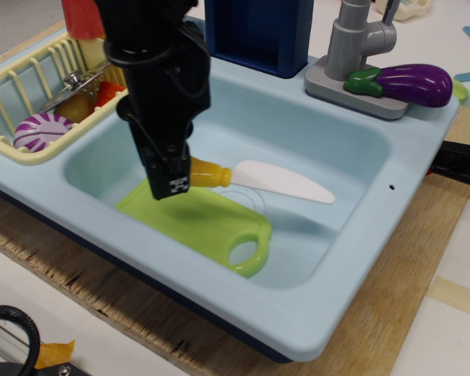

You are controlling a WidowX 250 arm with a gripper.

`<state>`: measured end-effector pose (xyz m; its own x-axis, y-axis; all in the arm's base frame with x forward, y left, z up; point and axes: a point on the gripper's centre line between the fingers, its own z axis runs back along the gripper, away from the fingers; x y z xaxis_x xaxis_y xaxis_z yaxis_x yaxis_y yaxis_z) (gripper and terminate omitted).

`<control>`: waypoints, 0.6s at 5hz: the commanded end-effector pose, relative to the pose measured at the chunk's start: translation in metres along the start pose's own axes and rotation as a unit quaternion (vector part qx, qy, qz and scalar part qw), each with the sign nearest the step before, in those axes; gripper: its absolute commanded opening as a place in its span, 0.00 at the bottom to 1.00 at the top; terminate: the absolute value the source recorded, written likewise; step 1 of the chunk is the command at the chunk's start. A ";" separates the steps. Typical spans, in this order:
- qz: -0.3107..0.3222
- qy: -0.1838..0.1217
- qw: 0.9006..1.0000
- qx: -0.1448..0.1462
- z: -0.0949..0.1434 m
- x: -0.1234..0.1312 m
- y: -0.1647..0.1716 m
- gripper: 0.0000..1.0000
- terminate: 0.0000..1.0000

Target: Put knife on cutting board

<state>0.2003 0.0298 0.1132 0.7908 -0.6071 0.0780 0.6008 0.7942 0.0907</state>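
My black gripper point(172, 185) is shut on the yellow-orange handle of the knife point(258, 178) and holds it lifted in the sink. The white blade points right, hanging over the far right edge of the lime-green cutting board point(200, 219) and the sink floor beyond. The board lies flat on the sink floor, its loop handle at the front right corner. The gripper is above the board's left part and hides some of it.
The light blue sink point(352, 235) walls surround the board. A yellow dish rack point(31, 94) with a purple-white object and a metal lid stands at the left. A grey faucet point(352, 39) and a purple eggplant point(407, 82) are at the back right. A dark blue box point(258, 31) is behind.
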 end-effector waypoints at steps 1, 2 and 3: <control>-0.006 -0.004 1.000 -0.004 0.003 -0.012 0.006 0.00 0.00; -0.009 -0.006 1.000 -0.022 0.000 -0.015 0.008 1.00 0.00; -0.009 -0.006 1.000 -0.022 0.000 -0.015 0.008 1.00 0.00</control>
<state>0.1918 0.0419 0.1085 0.7746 -0.6277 0.0780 0.6268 0.7782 0.0377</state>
